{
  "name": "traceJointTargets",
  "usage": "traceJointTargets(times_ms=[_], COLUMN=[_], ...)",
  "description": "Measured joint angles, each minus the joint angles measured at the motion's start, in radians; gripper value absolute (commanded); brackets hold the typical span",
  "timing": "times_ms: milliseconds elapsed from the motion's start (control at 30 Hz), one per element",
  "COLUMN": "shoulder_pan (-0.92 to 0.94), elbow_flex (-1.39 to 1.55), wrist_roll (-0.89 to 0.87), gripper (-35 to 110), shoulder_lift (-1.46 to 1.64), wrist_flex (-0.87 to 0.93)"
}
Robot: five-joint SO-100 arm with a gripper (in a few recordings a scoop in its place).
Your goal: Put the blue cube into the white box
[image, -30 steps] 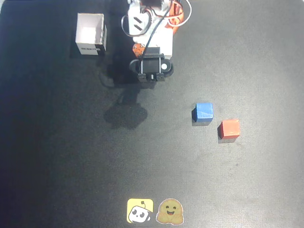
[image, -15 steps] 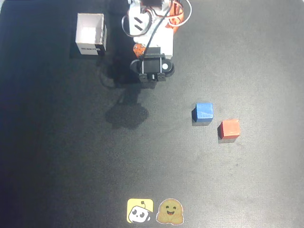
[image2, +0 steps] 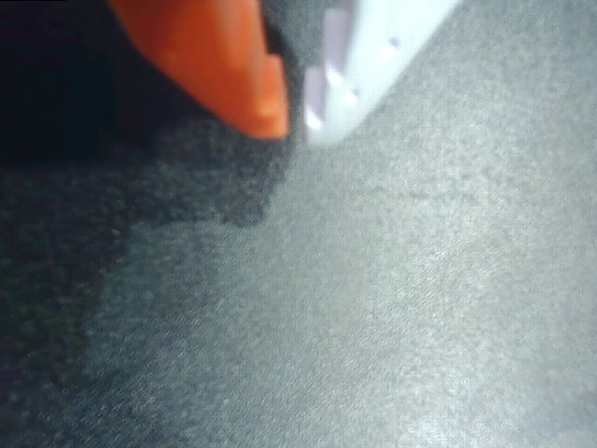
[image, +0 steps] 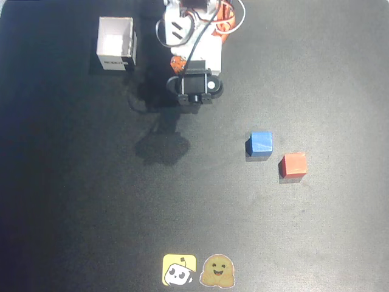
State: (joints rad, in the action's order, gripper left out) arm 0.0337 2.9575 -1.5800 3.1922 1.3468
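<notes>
Hand [image2: 294, 117] empty, fingertips nearly together, parked near arm base. Blue cube [image: 261, 143] sits on table [image: 91, 207] at four o'clock from it; red-orange cube [image: 294, 165] just beside. Advise opening wide, descending squarely, avoiding the neighbour. White box [image: 116, 44] lies at ten o'clock.

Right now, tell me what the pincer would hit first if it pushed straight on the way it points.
Probably the dark table mat: in the wrist view the pincer points down at bare mat, nothing between. Depth is unclear.
</notes>
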Motion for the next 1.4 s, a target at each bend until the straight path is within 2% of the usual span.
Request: traceJointTargets(times_ms=[1000, 1400], shoulder_pan=[-0.002, -0.002], elbow_flex=[0.000, 0.000], wrist_roll=[0.000, -0.011], gripper=[0, 0], shoulder_lift=[0.000, 0.000], wrist_flex=[0.000, -0.107])
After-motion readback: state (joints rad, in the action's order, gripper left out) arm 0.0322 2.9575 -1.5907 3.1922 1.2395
